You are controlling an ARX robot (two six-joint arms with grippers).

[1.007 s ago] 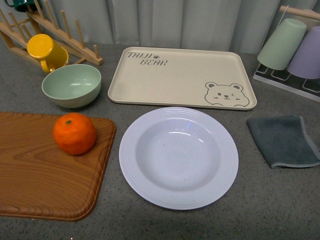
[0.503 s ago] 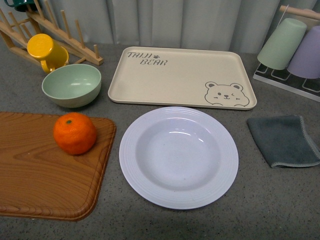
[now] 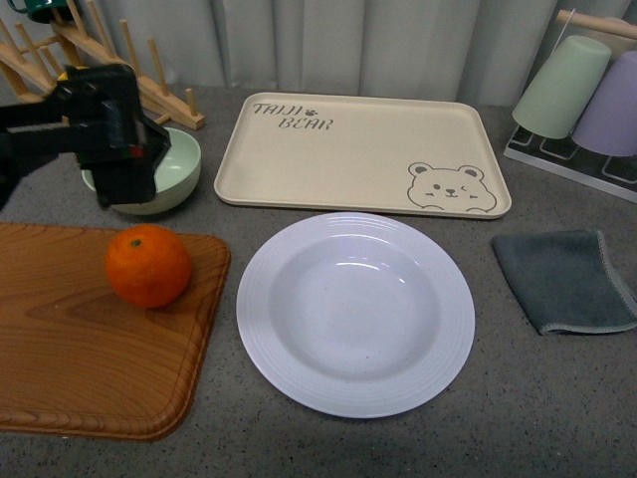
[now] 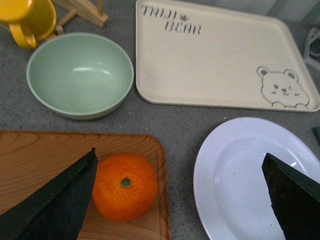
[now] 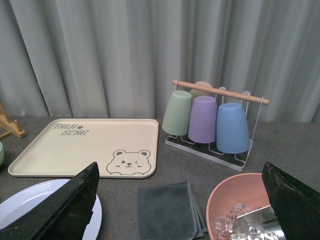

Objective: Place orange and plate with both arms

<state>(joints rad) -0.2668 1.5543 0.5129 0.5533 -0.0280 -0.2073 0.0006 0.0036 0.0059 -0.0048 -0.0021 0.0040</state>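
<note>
Orange: rests on the wooden board, near left, stem dot up, not held. Plate: lies flat on the grey table, centre, just right of the board and just near of the bear tray; not touched by either arm. Left gripper: shows over the pale green bowl, far of the orange, jaws spread wide and holding nothing. Right gripper: jaws likewise released (seen only from its own wrist camera).
</note>
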